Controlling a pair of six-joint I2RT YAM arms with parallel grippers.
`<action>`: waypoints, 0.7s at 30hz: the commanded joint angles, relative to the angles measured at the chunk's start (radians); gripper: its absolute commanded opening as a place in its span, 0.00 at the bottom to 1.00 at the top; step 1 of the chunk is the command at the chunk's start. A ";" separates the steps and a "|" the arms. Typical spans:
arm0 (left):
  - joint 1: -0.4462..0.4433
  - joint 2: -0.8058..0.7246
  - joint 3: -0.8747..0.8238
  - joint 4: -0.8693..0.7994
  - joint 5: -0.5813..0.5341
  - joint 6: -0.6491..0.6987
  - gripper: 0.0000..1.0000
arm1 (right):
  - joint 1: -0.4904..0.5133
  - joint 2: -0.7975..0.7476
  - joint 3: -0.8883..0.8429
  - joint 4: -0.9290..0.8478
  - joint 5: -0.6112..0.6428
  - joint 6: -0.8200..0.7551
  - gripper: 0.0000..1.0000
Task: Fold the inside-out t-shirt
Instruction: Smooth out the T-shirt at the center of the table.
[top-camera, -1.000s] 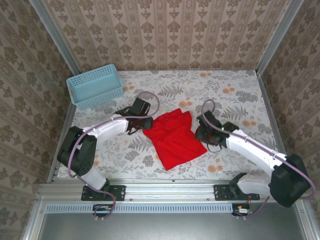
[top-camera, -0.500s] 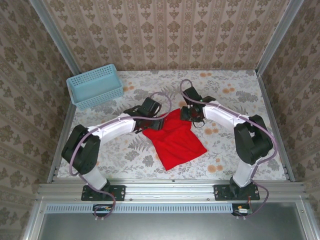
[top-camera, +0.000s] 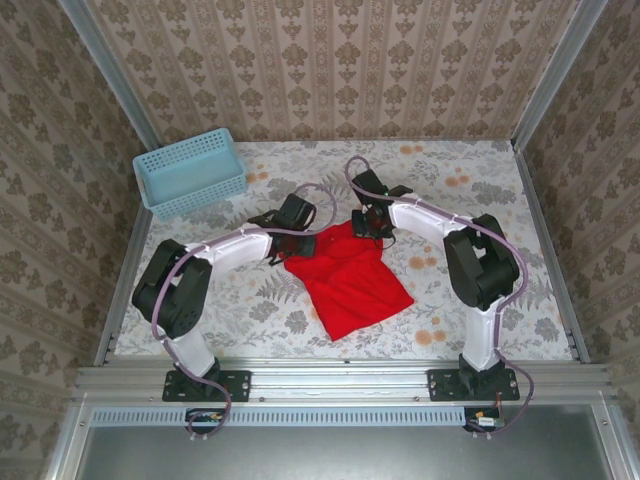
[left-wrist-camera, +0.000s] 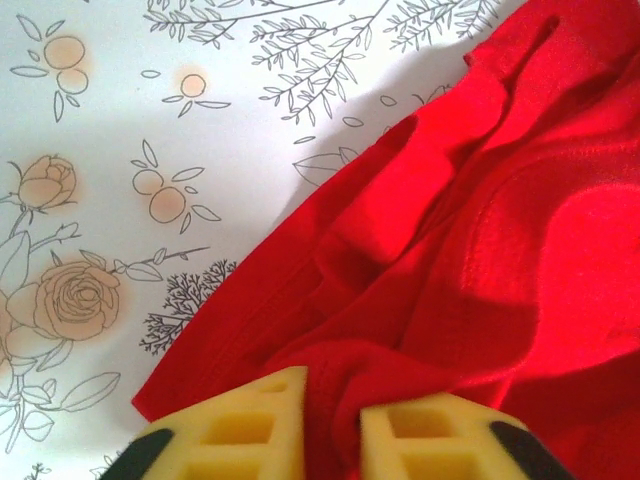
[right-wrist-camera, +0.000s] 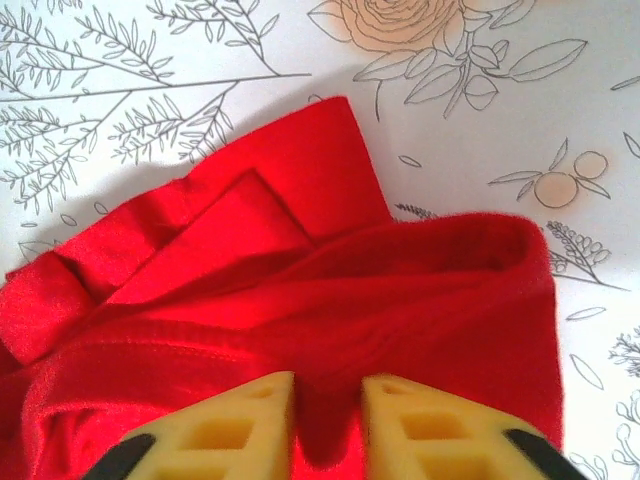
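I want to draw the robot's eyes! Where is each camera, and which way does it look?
Top: above and behind the arms, looking down at table, basket and t-shirt; both arms show.
Left wrist: on the left arm, facing down; left gripper pinches the t-shirt.
Right wrist: on the right arm, facing down; right gripper pinches the t-shirt.
All share the t-shirt.

This is a robot test cell dressed up as a home, not a real room. Patterned wallpaper (top-camera: 330, 70) covers flat panel walls held in bare aluminium posts (top-camera: 108, 70), and a flower-printed cloth (top-camera: 470, 180) covers the table. A metal rail (top-camera: 340, 382) runs along the table's near edge, with the left arm's base (top-camera: 205, 383) and the right arm's base (top-camera: 475, 383) bolted to it. A blue plastic basket (top-camera: 190, 172) sits at the far left corner.
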 joint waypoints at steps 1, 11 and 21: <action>0.023 -0.052 -0.033 0.031 0.033 -0.026 0.10 | 0.003 0.007 0.052 -0.027 -0.008 -0.006 0.10; 0.121 -0.177 -0.099 0.091 0.075 -0.061 0.00 | -0.001 -0.008 0.159 -0.096 -0.010 -0.023 0.01; 0.199 -0.115 -0.100 0.099 0.130 -0.094 0.00 | -0.019 0.109 0.325 -0.128 -0.059 -0.012 0.02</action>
